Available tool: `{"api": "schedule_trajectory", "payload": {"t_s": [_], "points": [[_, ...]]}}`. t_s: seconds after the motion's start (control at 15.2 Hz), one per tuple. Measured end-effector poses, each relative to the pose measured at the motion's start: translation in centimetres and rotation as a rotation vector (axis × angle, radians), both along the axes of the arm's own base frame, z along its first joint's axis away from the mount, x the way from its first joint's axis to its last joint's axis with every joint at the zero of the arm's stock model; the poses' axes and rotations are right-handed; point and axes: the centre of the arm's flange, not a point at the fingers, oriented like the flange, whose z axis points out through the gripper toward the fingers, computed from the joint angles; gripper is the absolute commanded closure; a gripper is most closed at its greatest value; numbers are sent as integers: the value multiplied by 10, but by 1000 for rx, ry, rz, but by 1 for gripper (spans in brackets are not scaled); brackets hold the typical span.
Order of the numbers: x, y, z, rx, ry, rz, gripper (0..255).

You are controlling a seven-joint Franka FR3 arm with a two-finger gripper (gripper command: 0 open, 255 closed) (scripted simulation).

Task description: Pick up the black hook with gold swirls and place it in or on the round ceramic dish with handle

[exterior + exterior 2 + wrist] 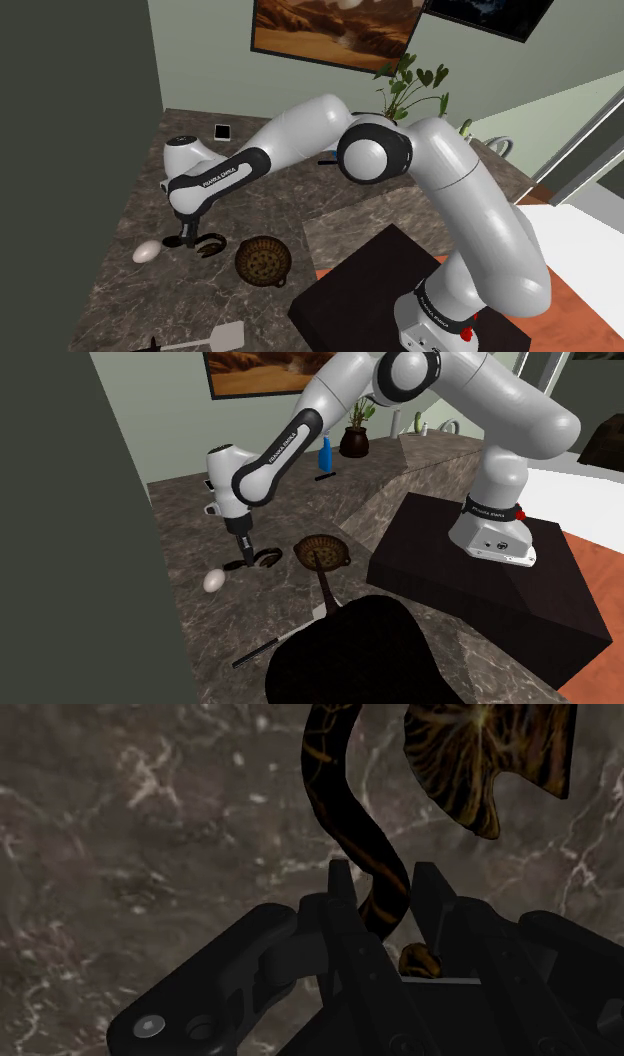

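Where the white arm bends down to the dark marbled desk (pixel 290 205), we see the hand (pixel 188 237) set low at the surface, approx. upright. In the wrist view its two fingers (pixel 342 894) stand narrow, pressed to either side of the curved stem of the black hook (pixel 330 784), i.e. the hand clasps the hook. Gold swirls run along the stem and over a broad leaf-like part beyond the fingertips. The hook sits at desk level; we cannot tell whether it rests on the surface or is just off it. It extends from the hand toward the round dish (pixel 245 262), which lies near it on the shoulder view's right, not touching. In the second exterior view the dish shows a brown patterned bowl w/ a short handle (pixel 328 587). A white egg-shaped object (pixel 147 251) rests just beside the hand, opposite the dish. Farther back are a small white flat item (pixel 222 131), a blue bottle (pixel 324 452) and a potted plant (pixel 410 85). The black stand (pixel 370 280) carries the arm's base.
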Motion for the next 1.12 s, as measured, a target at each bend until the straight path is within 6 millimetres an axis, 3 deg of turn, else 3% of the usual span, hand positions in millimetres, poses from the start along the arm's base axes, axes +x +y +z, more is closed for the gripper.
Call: {"api": "schedule_trajectory", "payload": {"t_s": [1.12], "points": [[1,0,91,0,0,0,255]]}}
